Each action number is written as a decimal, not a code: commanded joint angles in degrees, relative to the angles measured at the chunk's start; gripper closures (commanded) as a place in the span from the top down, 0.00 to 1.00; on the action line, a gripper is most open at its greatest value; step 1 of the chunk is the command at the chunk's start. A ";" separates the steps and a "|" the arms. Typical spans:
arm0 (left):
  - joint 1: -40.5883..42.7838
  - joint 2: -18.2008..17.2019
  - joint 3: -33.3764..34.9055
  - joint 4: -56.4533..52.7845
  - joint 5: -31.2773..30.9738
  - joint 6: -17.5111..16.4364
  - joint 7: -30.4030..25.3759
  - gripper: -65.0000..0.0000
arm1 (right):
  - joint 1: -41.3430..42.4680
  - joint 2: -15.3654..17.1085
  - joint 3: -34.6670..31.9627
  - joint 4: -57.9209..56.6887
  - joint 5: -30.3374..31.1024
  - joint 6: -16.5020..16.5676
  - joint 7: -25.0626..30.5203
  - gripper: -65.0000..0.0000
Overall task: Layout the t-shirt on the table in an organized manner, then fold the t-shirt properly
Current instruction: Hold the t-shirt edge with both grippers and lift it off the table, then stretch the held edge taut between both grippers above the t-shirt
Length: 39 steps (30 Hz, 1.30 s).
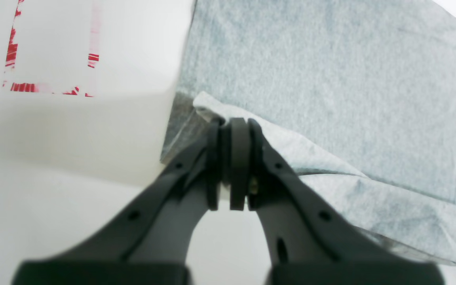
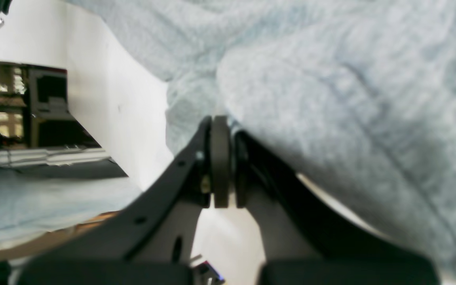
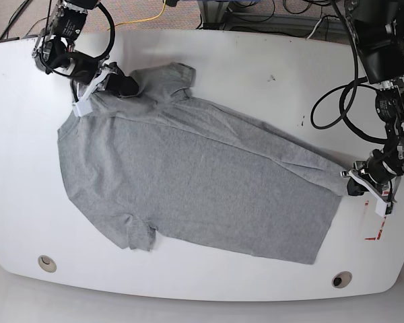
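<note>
While both grippers pinch it, t-shirt covers table.

A: anyone spot any text or logos in these? brand, label, numbers, anything?

B: nope, nothing readable. What shows of the t-shirt is plain, and the red tape on the table is just marks.

I see heather-grey t-shirt, glossy white table, red tape outline, black grippers.

One t-shirt, two grommets
</note>
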 commanded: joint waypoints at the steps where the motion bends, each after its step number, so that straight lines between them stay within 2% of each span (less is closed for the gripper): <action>1: -1.41 -0.87 -0.22 1.09 -0.73 -0.07 -1.34 0.00 | -1.60 0.56 0.20 5.25 1.93 0.34 0.66 0.00; 13: -1.41 -0.87 -0.22 1.26 -0.99 -0.33 -1.34 0.00 | -8.63 0.91 0.38 16.85 2.37 0.34 0.66 0.00; 17: -1.85 -0.70 -0.13 1.26 -0.99 -3.41 -2.57 0.00 | -7.14 2.31 1.79 17.65 5.36 0.34 0.66 0.00; 22: -3.34 1.41 0.04 3.20 -0.64 -4.29 -5.21 0.00 | -1.25 4.69 3.98 15.36 5.45 0.34 0.66 0.00; 31: -11.52 3.88 0.04 6.54 -0.73 -4.47 -5.30 0.00 | 16.77 13.22 4.25 -2.13 2.72 0.34 0.66 0.00; 39: -21.98 3.96 0.04 6.89 -0.55 -3.76 -5.21 0.00 | 38.14 19.11 -0.50 -17.43 -6.60 0.34 2.90 0.00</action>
